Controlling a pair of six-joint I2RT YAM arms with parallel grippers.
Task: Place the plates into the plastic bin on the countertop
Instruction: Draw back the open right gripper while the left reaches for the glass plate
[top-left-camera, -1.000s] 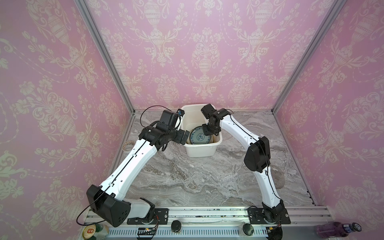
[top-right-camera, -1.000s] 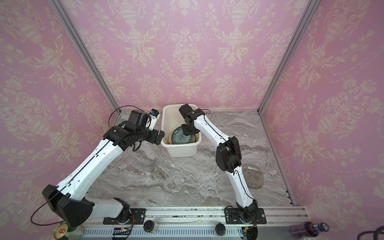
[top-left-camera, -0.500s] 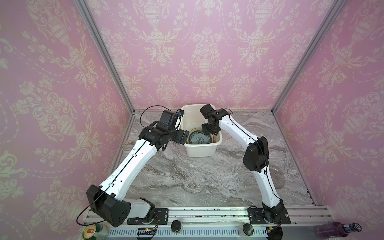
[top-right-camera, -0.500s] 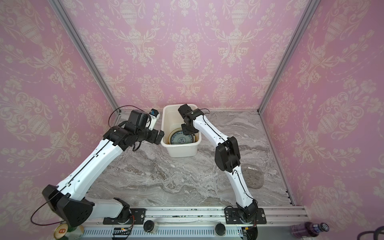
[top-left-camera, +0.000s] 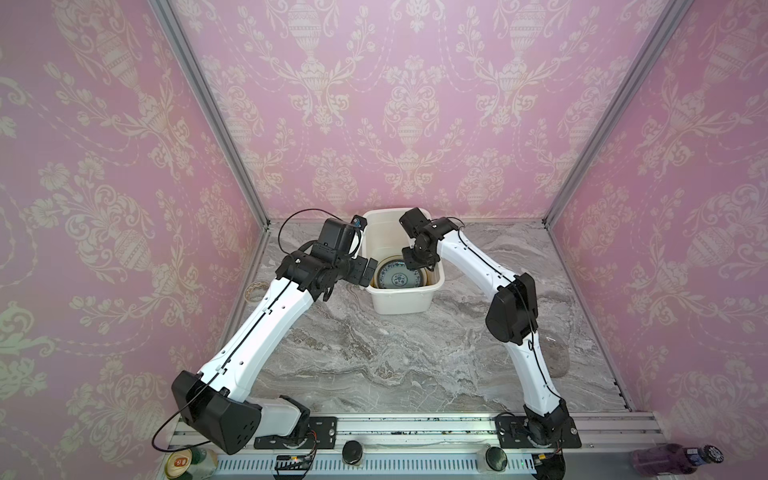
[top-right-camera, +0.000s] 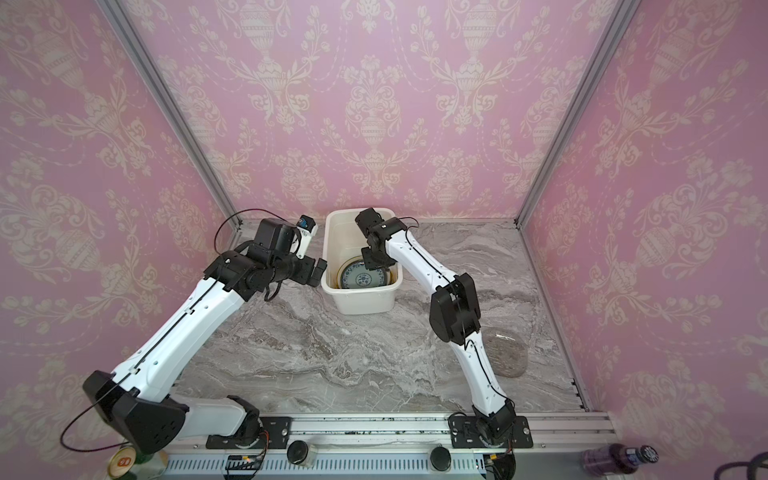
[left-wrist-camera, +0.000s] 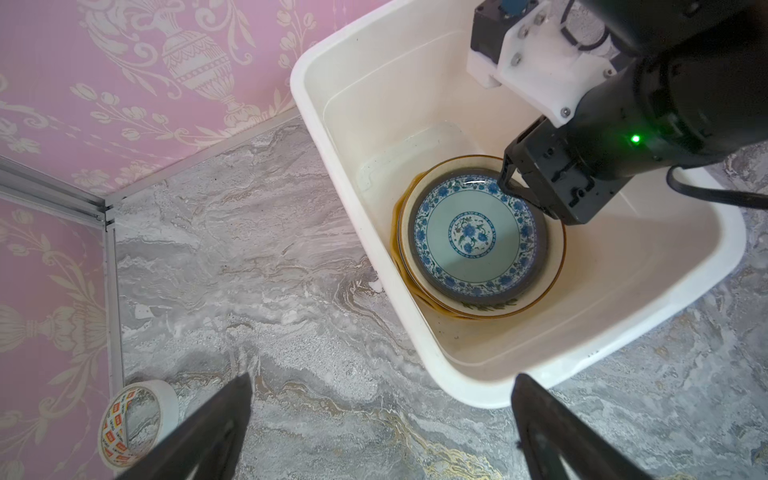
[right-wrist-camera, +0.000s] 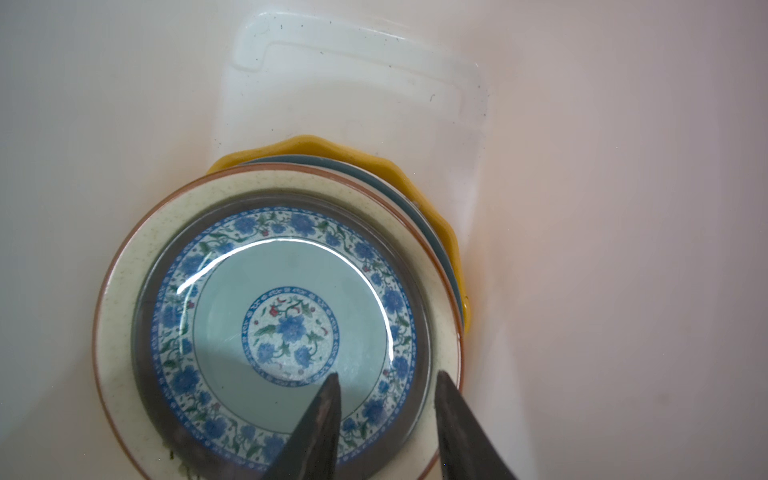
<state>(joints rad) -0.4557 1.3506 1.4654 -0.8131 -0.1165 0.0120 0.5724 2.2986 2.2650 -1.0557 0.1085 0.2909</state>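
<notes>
— Where is the right gripper (right-wrist-camera: 386, 374)?
— Down inside the plastic bin (top-left-camera: 401, 301), which sits at the middle of the countertop's (top-left-camera: 395, 365) back edge. Its jaws stand partly apart over the rim of the top plate (left-wrist-camera: 473, 237), which is blue-patterned under a grey glassy ring. Nothing is pinched between them, so I'd call it let go.
— And the stack?
— It lies flat in the bin's near end. A cream plate (right-wrist-camera: 120, 311) is under the blue one, and an orange scalloped plate (right-wrist-camera: 415, 178) is the lowest that shows.
— Anything outside the bin?
— One clear grey plate (top-right-camera: 509, 353), it seems. It lies near the countertop's right edge, toward the front, partly behind the right arm.
— Which way is that from the tool?
— Back toward that arm's own base and out to the right, well apart from the bin. The plate is round, so it has no long axis to line up with. The bin's long axis runs back to front.
— Which arm is nearer?
— The right, I judge. The left gripper (left-wrist-camera: 382, 376) hangs wide open and empty just outside the bin's left wall, far across from that plate. A tape roll (left-wrist-camera: 137, 419) lies by the left edge.
</notes>
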